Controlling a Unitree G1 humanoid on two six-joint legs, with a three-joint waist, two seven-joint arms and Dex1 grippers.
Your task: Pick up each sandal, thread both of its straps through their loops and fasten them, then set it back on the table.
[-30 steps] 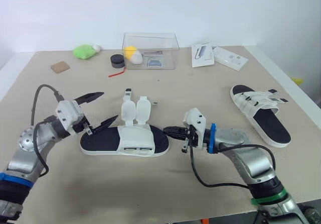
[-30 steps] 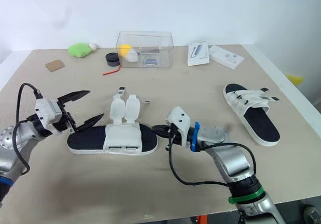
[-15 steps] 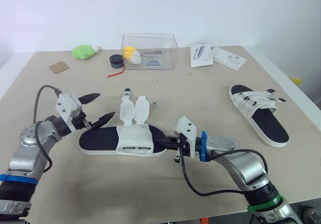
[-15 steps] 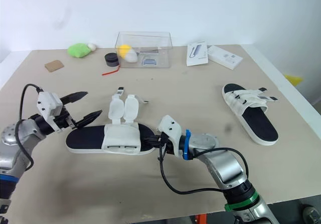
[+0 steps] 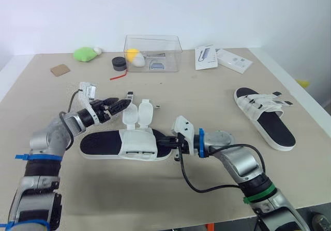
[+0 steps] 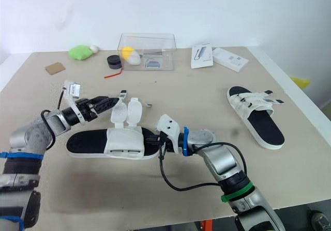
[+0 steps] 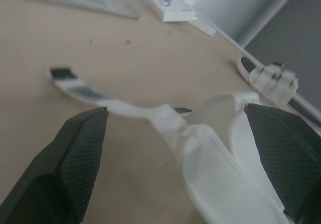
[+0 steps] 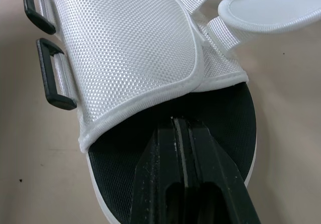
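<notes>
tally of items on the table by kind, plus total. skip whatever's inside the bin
Sandals: 2
White boxes: 2
Clear bin: 1
Green plush: 1
Black tub: 1
Brown card: 1
Red cord: 1
Total: 9

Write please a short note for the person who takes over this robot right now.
Left gripper: open around the near sandal's loose strap, not gripping.
Right gripper: shut, tips pressing that sandal's black footbed.
Far sandal: on the table, looks fastened.
Left to do: thread both straps through the empty loops, fasten, set down.
</notes>
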